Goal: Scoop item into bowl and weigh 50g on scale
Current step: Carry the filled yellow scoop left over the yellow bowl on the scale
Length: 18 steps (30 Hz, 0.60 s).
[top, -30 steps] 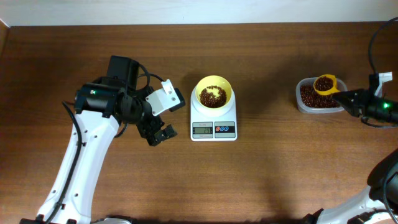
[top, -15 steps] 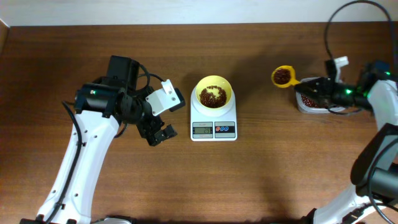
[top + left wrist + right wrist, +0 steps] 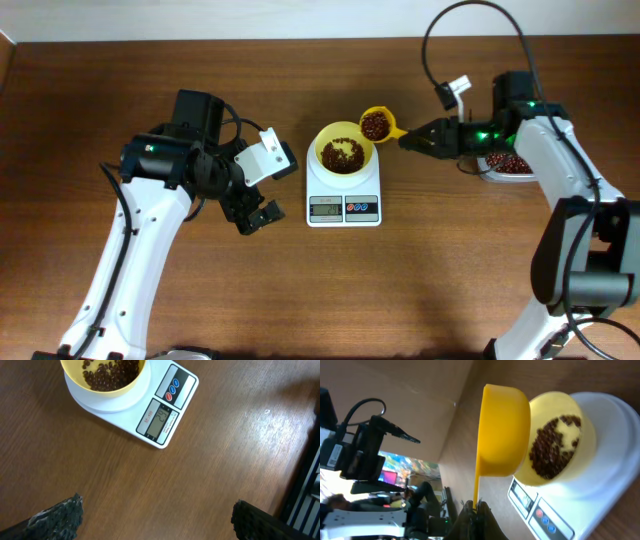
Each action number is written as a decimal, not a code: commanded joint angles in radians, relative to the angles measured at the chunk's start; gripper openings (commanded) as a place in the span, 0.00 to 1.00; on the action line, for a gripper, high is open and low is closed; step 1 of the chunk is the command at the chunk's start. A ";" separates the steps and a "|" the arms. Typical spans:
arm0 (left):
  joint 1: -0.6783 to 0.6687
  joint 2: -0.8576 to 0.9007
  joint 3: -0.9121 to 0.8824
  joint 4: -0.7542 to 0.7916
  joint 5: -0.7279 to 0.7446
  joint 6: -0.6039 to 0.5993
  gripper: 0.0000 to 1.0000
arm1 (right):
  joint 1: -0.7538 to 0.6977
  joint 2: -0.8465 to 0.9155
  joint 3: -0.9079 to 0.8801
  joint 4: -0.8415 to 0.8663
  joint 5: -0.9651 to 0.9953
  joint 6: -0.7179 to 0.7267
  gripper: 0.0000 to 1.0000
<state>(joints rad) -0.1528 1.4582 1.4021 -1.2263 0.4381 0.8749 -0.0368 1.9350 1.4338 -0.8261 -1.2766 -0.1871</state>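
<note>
L gripper hangs over table left of scale, fingers spread wide, holding nothing. White scale sits mid-table. Digits on its display read 29, small print beside it illegible, no brand legible. Blue and red buttons sit right of display. Pale yellow bowl stands on scale, w/ beans covering part of its bottom. Yellow scoop, loaded w/ beans, is level, just beside bowl's far-right rim. R gripper is clamped on scoop handle. Clear tub at right holds more beans, partly hidden by R arm.
</note>
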 commanded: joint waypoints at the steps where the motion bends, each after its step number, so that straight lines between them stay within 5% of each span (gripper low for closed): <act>1: 0.005 0.002 -0.005 -0.001 0.010 0.016 0.99 | 0.048 0.005 0.000 0.064 0.022 -0.015 0.04; 11: 0.005 0.002 -0.005 -0.001 0.011 0.016 0.99 | 0.084 0.005 0.000 0.226 0.115 -0.020 0.04; 18: 0.005 0.002 -0.005 -0.001 0.011 0.016 0.99 | 0.084 0.005 0.000 0.229 0.115 -0.151 0.04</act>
<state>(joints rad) -0.1528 1.4582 1.4021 -1.2266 0.4377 0.8749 0.0383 1.9350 1.4338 -0.6003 -1.1503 -0.2539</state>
